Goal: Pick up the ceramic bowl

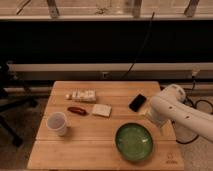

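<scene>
The green bowl [134,142] sat flat at the lower right of the counter [90,145]. A white arm [180,112] reached in from the right edge of the frame. Its claw [155,120] was low at the arm's end, just above and right of the bowl's rim (open or closed, I could not tell). A cup [57,122] stood at the left and a phone [138,102] lay above the bowl.

A pale wooden table [85,150] stands on a grey-brown floor [17,150] in dim, warm light. Behind it, a wide black wall panel [75,45] runs beneath a pale window ledge [100,17]. A black cable [143,45] hangs down the panel. A dark office chair [10,102] stands at the left edge.
</scene>
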Controlling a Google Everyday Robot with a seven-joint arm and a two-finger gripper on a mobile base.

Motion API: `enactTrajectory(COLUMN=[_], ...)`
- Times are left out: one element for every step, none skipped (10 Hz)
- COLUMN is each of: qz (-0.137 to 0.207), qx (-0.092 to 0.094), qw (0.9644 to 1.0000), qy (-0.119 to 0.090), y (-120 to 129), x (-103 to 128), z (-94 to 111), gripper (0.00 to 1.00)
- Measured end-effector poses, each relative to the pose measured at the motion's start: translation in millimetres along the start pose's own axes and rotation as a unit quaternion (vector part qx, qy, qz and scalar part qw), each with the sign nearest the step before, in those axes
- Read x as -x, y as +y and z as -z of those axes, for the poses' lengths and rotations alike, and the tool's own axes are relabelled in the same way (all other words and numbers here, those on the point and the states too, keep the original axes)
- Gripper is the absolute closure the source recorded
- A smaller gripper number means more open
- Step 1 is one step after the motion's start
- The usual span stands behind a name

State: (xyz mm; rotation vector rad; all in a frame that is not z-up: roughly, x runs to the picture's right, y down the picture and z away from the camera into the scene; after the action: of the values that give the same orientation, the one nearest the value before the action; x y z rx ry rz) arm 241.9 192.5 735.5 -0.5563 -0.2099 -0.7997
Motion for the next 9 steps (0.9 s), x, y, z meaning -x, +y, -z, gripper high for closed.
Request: enactTrajectory(qz=[0.007, 0.008, 0.02, 0.031, 0.041, 0.05, 0.056, 0.066, 0.076], qx=[0.001, 0.001, 0.002, 0.002, 0.003, 0.003, 0.002, 0.001, -0.001], qw=[1.0, 1.0, 0.9998, 0.9995, 0.9991, 0.9987, 0.9984, 0.9978, 0.997], qy=[-0.001, -0.002, -0.004, -0.005, -0.007, -0.008, -0.009, -0.011, -0.014], y=[0.2, 0.8, 1.5, 1.9, 3.7, 4.5, 4.9, 5.5, 6.1], x=[1.2, 2.5, 4.6, 6.2, 7.6, 9.0, 9.4, 10.5, 12.0], z=[-2.9, -5.2, -8.1, -11.9, -17.5, -23.4, -25.0, -27.0, -29.3], gripper=[0.2, 0.2, 0.2, 0.2, 0.2, 0.2, 0.2, 0.2, 0.2])
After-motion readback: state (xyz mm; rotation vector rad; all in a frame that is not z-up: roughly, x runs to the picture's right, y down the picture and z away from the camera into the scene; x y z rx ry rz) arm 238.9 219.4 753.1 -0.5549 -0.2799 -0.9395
